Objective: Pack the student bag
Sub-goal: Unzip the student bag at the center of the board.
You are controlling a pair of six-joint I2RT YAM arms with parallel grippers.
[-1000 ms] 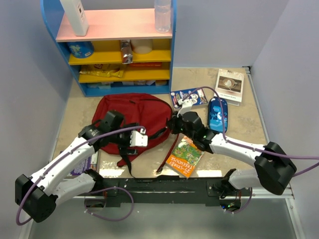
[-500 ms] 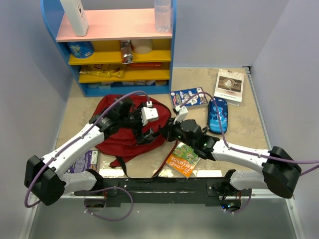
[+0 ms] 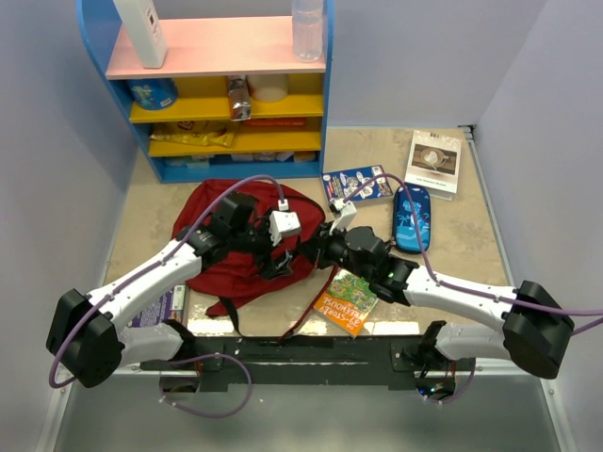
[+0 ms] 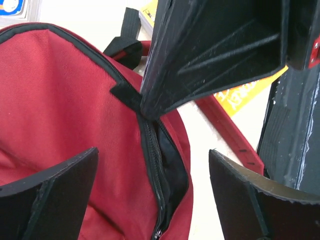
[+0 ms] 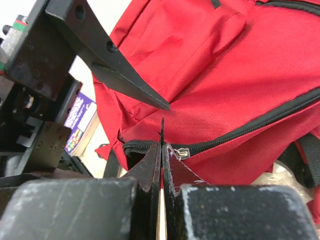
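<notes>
The student bag (image 3: 221, 268) lies right under both sets of jaws. Your left gripper (image 4: 150, 172) hangs spread wide, released, with the bag's zipper (image 4: 159, 200) running between its fingers. Your right gripper (image 5: 161, 142) is clenched tight, its tips at the black zipper edge just ahead of the left jaws. An orange book (image 3: 349, 299) sits just beside the right jaws.

Pale grey walls (image 3: 424, 56) enclose a beige tabletop (image 3: 471, 235), with a blue-framed shelf unit (image 3: 226, 47) at its far left.
</notes>
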